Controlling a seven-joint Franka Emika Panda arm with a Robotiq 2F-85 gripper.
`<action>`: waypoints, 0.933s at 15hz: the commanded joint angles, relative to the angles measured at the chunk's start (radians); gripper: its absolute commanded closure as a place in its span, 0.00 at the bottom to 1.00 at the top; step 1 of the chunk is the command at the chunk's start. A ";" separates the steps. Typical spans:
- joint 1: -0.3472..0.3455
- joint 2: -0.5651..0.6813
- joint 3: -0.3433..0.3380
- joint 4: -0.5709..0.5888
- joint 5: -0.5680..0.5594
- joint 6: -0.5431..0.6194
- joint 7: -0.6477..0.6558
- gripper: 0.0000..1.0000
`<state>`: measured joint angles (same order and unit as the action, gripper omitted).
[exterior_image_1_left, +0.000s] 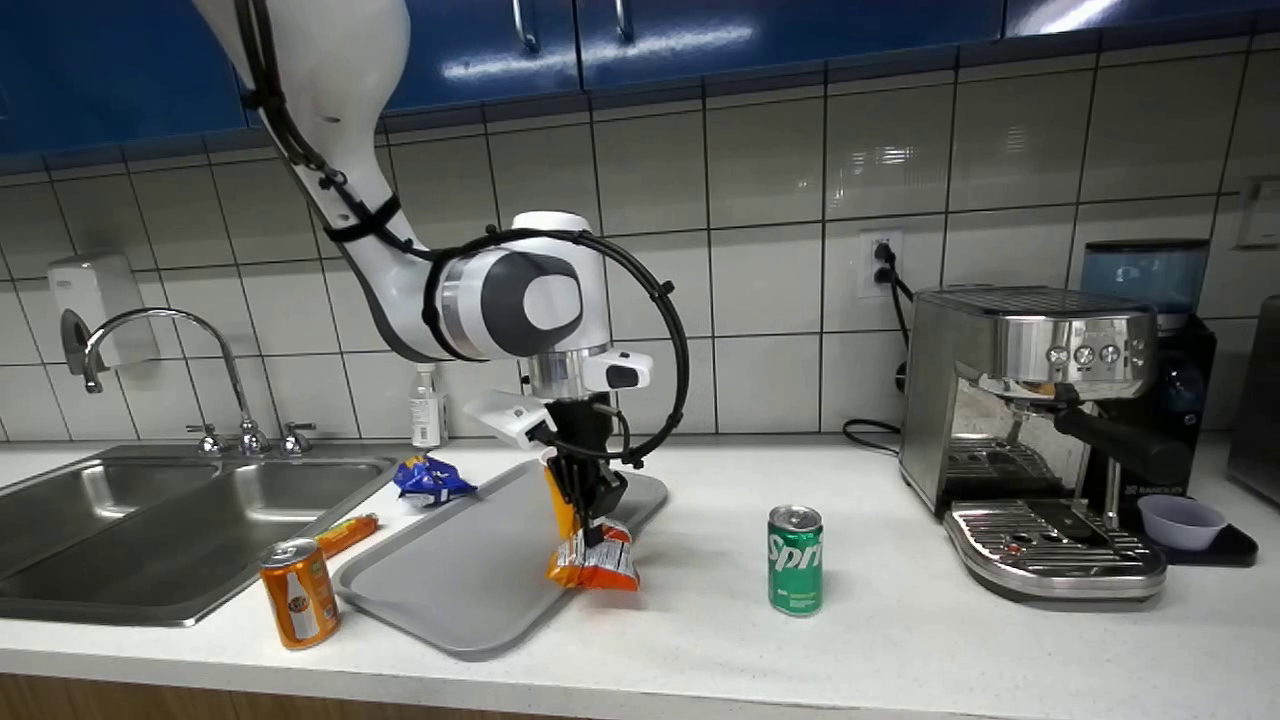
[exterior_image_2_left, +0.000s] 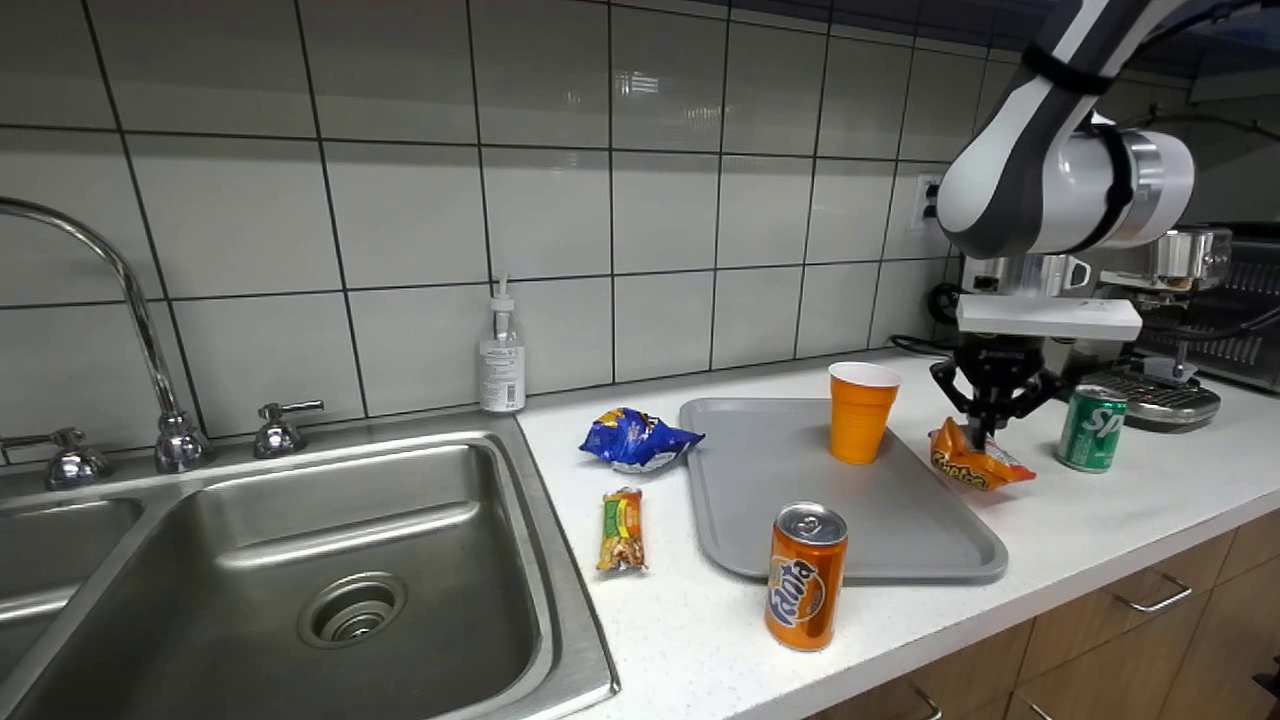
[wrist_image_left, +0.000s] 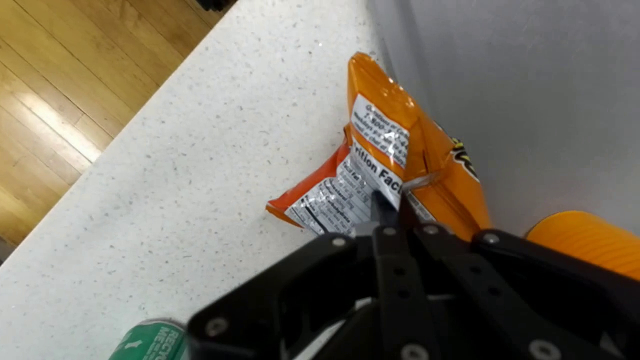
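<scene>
My gripper (wrist_image_left: 392, 210) points down with its jaws shut on a pinched fold of an orange snack bag (wrist_image_left: 382, 127), whose printed white label creases around the fingertips. In both exterior views the bag (exterior_image_1_left: 612, 568) hangs at or just above the counter, beside the edge of the grey tray (exterior_image_2_left: 745, 490); whether it touches the counter I cannot tell. An orange cup (exterior_image_2_left: 862, 418) stands upright on the tray close to the gripper, partly hidden behind it in an exterior view (exterior_image_1_left: 562, 500). On the other side of the bag, a green Sprite can (exterior_image_1_left: 796, 562) stands on the counter.
A Fanta can (exterior_image_2_left: 806, 580) stands near the counter's front edge by the tray. A snack bar (exterior_image_2_left: 622, 530) and a blue bag (exterior_image_2_left: 635, 440) lie between tray and sink (exterior_image_2_left: 560, 560). Against the wall are a soap bottle (exterior_image_2_left: 502, 365) and a coffee machine (exterior_image_1_left: 1030, 380).
</scene>
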<state>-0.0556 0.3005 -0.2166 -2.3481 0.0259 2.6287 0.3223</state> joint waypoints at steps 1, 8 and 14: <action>0.010 -0.053 0.020 -0.029 -0.018 -0.024 -0.013 1.00; 0.035 -0.051 0.059 -0.032 -0.013 -0.025 -0.014 1.00; 0.049 -0.042 0.086 -0.031 -0.010 -0.024 -0.015 1.00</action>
<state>-0.0108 0.2867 -0.1406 -2.3655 0.0259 2.6283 0.3222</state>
